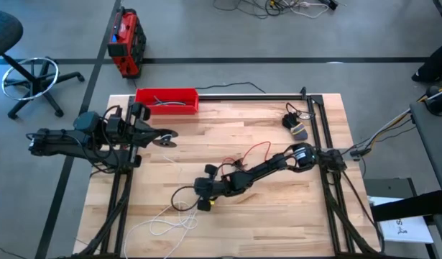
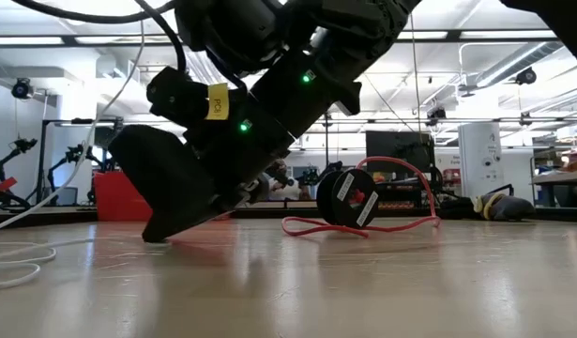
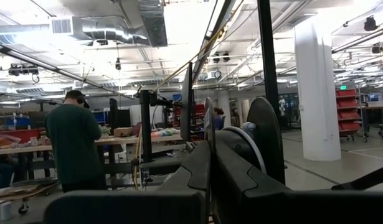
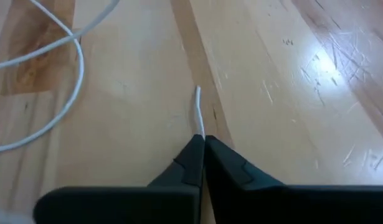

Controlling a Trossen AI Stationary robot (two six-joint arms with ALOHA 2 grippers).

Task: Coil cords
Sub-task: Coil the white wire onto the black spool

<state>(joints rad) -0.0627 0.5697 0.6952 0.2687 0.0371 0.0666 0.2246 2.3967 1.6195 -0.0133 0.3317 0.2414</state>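
The worktop (image 1: 278, 208) is pale butcher-block wood with a dark metal frame along its back and sides, standing on a grey floor marked with dark lines. A red tray (image 1: 167, 100) sits at the back edge, a red-and-black case (image 1: 125, 43) stands on the floor behind it, and an office chair (image 1: 19, 65) is off to one side. Through the left wrist view the room is an open workshop with ceiling ducts, a white column (image 3: 319, 93) and a person in a dark green top (image 3: 71, 146) facing away.

A yellow tag (image 2: 217, 101) on the right arm carries writing that begins with "PC".

The white cord (image 1: 167, 219) lies in loose loops near the front of the worktop. The right gripper (image 4: 202, 149) is low over the wood there, its fingers pinched together on the cord's free end, which pokes out past the tips. The red cord (image 1: 253, 152) trails in thin curves near the middle, beside its black disc-shaped reel (image 2: 347, 198), which stands on edge.

The left gripper (image 1: 165, 138) hovers above the worktop's left side, fingers closed on another black disc (image 3: 266, 140).
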